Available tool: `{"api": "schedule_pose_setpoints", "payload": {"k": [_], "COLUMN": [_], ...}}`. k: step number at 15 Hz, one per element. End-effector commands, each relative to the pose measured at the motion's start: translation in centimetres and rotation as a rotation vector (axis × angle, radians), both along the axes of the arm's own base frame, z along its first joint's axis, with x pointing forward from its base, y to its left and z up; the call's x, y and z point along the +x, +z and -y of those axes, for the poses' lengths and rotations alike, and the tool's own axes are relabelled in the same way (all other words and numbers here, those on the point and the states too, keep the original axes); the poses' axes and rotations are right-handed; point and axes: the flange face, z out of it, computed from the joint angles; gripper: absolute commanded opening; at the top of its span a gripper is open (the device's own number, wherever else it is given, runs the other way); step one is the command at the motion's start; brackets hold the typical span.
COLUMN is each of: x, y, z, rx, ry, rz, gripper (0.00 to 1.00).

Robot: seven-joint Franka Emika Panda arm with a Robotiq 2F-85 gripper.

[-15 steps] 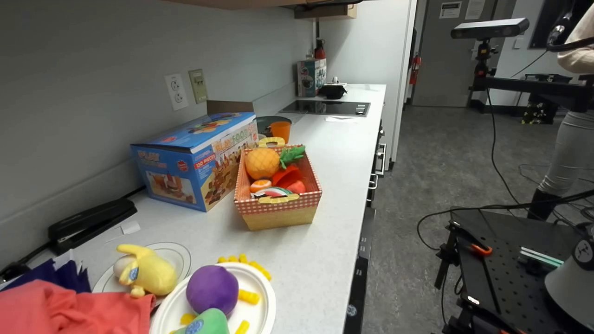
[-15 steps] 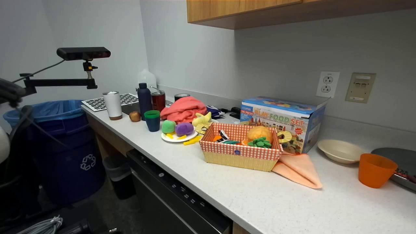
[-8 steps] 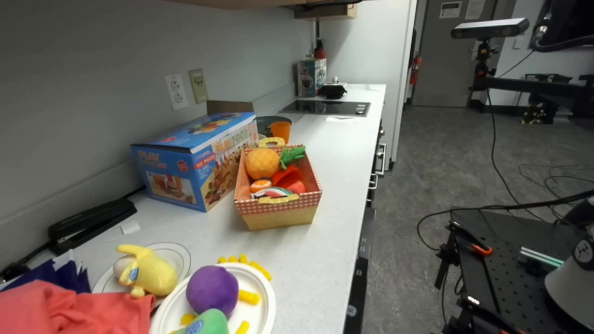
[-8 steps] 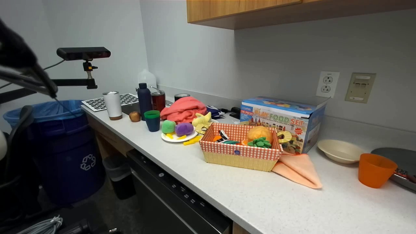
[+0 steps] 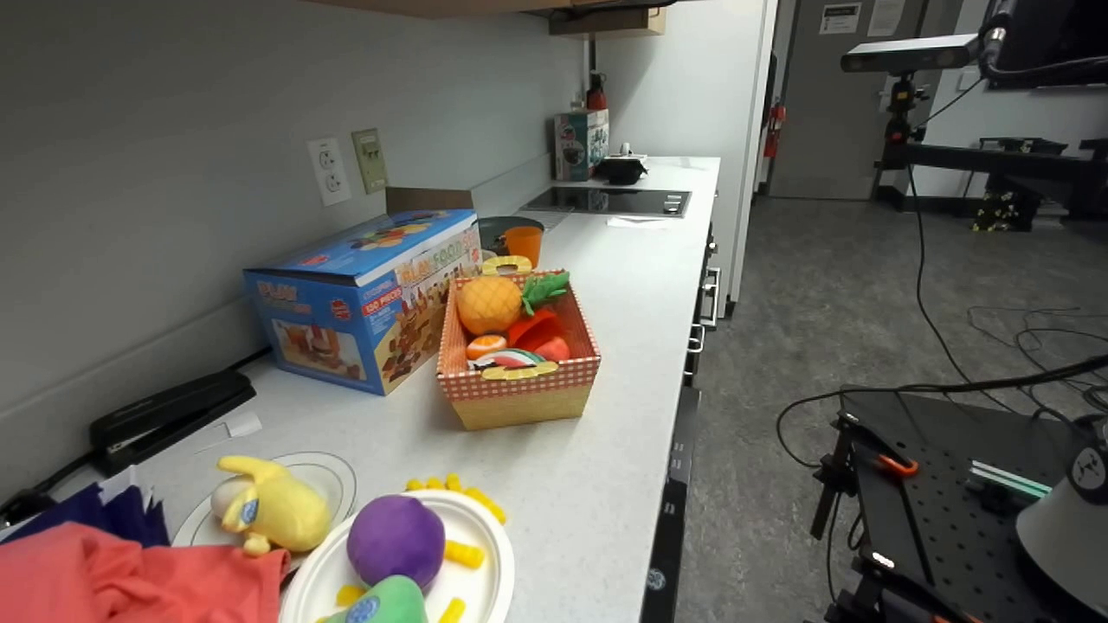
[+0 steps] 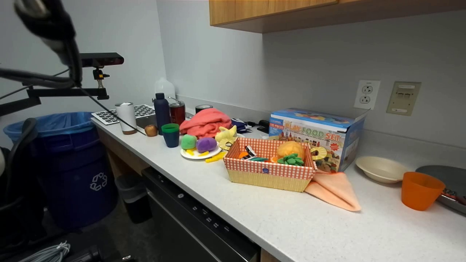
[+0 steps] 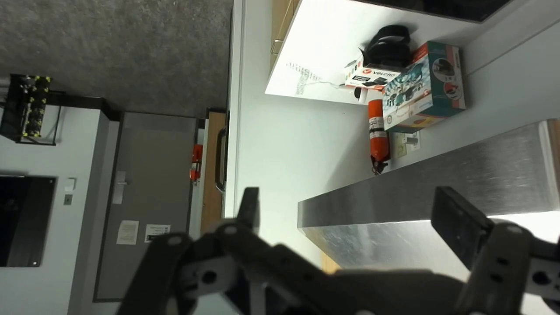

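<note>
the gripper (image 7: 350, 212) holds nothing and touches nothing that shows: its jaws stand wide apart, one finger near lower centre and one at lower right of the wrist view, with the hood (image 7: 393, 192) and pale wall beyond the gap. i cannot make it out well enough in either exterior view to tell which thing is nearest, or how far off the basket (image 5: 519, 411) is.

that basket sits upright near mid-frame in an exterior view, already loaded: inside lie the pineapple (image 5: 487, 305), red piece (image 5: 532, 329), orange slice (image 5: 486, 347) and striped piece (image 5: 511, 358). outside it, at the bottom edge, the purple toy (image 5: 396, 538) and green toy (image 5: 385, 601) rest on the plate (image 5: 505, 562); the yellow toy (image 5: 281, 510) is at lower left on the ringed plate (image 5: 338, 476). the blue box (image 5: 368, 298) stands just left of the basket. at right in an exterior view are the bowl (image 6: 380, 169) and cup (image 6: 420, 191), with the napkin (image 6: 336, 189) at the basket's right end.

as i judge it, what is in the basket is done; no grasp, lift or carry is under way, and the outside pieces remain uncollected.
</note>
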Motion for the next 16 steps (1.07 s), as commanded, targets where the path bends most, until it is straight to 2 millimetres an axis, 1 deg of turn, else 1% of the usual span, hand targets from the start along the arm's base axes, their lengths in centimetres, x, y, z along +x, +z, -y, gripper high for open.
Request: {"api": "schedule_pose_setpoints", "payload": {"k": [1, 3, 5, 6, 9, 16], "x": [0.4, 0.7, 1.3, 0.6, 1.2, 1.5], "y": [1.3, 1.2, 0.9, 0.4, 0.1, -0.1], "z": [1.1, 1.3, 1.4, 1.0, 1.2, 1.0], "rx": [-0.028, -0.035, 0.003, -0.009, 0.007, 0.021], "ry": [0.013, 0.020, 0.047, 0.012, 0.027, 0.058], "rz": [0.009, 0.029, 0.041, 0.028, 0.034, 0.060], "gripper": [1.00, 1.00, 1.00, 1.00, 1.00, 1.00]}}
